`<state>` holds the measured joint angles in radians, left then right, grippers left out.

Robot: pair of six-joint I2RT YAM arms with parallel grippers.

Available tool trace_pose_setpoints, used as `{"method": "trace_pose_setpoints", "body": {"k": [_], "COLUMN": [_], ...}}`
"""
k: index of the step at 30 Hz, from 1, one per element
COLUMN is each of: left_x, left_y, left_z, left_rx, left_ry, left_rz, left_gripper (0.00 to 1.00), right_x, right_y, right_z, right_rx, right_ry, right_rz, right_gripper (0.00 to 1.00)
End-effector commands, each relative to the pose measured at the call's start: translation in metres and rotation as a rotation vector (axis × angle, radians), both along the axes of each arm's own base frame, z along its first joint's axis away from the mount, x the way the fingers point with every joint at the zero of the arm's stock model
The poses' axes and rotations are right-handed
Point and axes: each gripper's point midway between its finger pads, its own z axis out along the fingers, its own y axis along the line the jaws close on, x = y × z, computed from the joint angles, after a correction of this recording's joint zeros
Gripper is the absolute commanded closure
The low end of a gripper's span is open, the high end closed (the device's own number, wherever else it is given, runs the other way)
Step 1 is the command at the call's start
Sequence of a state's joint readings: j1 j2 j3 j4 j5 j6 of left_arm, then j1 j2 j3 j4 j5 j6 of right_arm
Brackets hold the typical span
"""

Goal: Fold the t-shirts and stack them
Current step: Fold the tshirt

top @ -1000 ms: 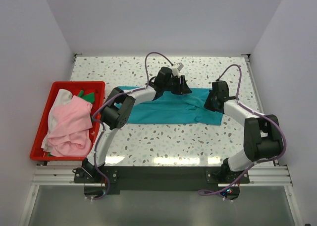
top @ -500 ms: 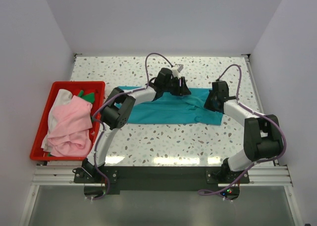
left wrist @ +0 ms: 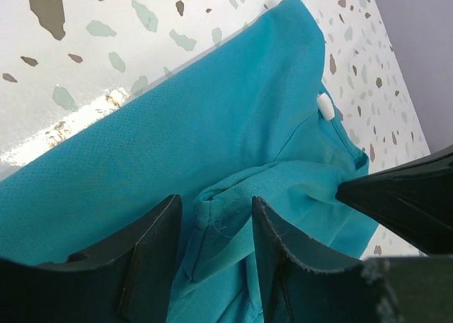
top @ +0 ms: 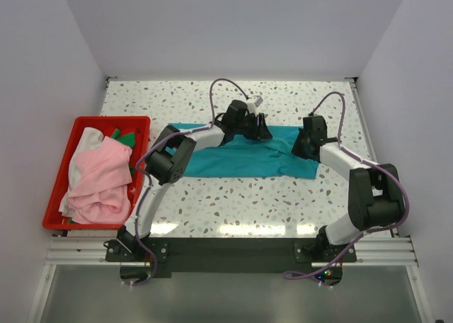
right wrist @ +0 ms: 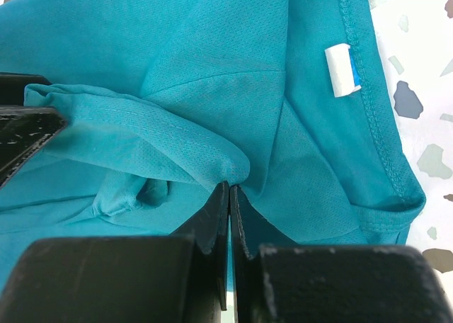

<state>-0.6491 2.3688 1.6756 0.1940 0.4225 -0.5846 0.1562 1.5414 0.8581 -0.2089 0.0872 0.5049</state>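
Pinching teal t-shirt [right wrist: 212, 54] near its unreadable white tag [right wrist: 342, 69]: right jaws closed, left jaws apart.

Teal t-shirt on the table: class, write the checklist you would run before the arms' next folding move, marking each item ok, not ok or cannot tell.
1. The teal t-shirt lies flat: not ok, folds are bunched near the collar.
2. The left gripper straddles a raised fold, jaws apart: ok.
3. The right gripper is shut: ok.
4. The right gripper actually pinches cloth: cannot tell.
5. The red bin with the pink shirt sits apart from the teal t-shirt: ok.
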Motion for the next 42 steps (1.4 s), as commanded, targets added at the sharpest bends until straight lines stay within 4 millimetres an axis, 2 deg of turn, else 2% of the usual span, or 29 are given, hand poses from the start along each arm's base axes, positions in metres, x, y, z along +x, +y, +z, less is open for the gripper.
{"method": "trace_pose_setpoints", "body": {"k": [1,10,11,12,13,16,17,18,19,20,21,22,23,25,26,32,38,42], "left_x": [0.002,-0.001,0.0,-0.003,-0.004,-0.008,-0.008,-0.011,-0.013,-0.013,-0.015,-0.016,-0.018,-0.021,-0.022,-0.029,-0.043,-0.051], "left_y": [-0.007,-0.006,-0.007,-0.005,-0.006,-0.005,-0.006,-0.005,-0.005,-0.005,-0.003,-0.004,-0.002,-0.001,-0.002,-0.001,0.0,0.004], "left_z": [0.005,0.017,0.028,0.027,0.035,0.037,0.043,0.039,0.041,0.049,0.046,0.054,0.052,0.056,0.065,0.071,0.063,0.057], "left_rx": [-0.01,-0.038,-0.063,-0.064,-0.082,-0.093,-0.108,-0.108,-0.115,-0.132,-0.132,-0.147,-0.148,-0.162,-0.177,-0.194,-0.191,-0.171], "left_ry": [-0.039,-0.068,-0.095,-0.095,-0.114,-0.124,-0.141,-0.137,-0.142,-0.161,-0.159,-0.18,-0.179,-0.19,-0.211,-0.232,-0.221,-0.22], "left_rz": [-0.017,-0.024,-0.024,-0.027,-0.032,-0.048,-0.052,-0.056,-0.06,-0.06,-0.06,-0.063,-0.063,-0.074,-0.079,-0.118,-0.171,-0.201], "left_gripper": [0.51,0.67,0.69,0.71,0.72,0.76,0.77,0.78,0.78,0.78,0.78,0.78,0.78,0.78,0.77,0.76,0.76,0.76], "right_x": [0.011,0.012,0.012,0.013,0.013,0.014,0.014,0.015,0.015,0.015,0.017,0.018,0.019,0.02,0.021,0.031,0.05,0.061], "right_y": [-0.001,-0.001,-0.001,-0.001,-0.001,-0.001,-0.001,-0.001,-0.001,-0.001,-0.001,-0.001,-0.001,-0.001,-0.002,-0.008,-0.011,-0.009], "right_z": [0.014,0.012,0.011,0.012,0.013,0.014,0.015,0.016,0.017,0.017,0.02,0.022,0.024,0.026,0.028,0.046,0.073,0.072], "right_rx": [-0.002,-0.002,-0.003,-0.001,-0.002,-0.002,-0.001,-0.001,-0.001,-0.001,-0.001,0.0,-0.001,-0.002,-0.007,-0.034,-0.054,-0.061], "right_ry": [-0.073,-0.07,-0.069,-0.07,-0.073,-0.073,-0.075,-0.076,-0.078,-0.076,-0.084,-0.089,-0.092,-0.094,-0.096,-0.124,-0.166,-0.149], "right_rz": [-0.014,-0.017,-0.016,-0.018,-0.017,-0.019,-0.019,-0.019,-0.021,-0.019,-0.02,-0.02,-0.02,-0.023,-0.024,-0.043,-0.045,-0.028], "right_gripper": [1.0,1.0,1.0,1.0,1.0,0.95,0.91,0.87,0.83,0.74,0.7,0.66,0.61,0.57,0.54,0.53,0.52,0.52]}}
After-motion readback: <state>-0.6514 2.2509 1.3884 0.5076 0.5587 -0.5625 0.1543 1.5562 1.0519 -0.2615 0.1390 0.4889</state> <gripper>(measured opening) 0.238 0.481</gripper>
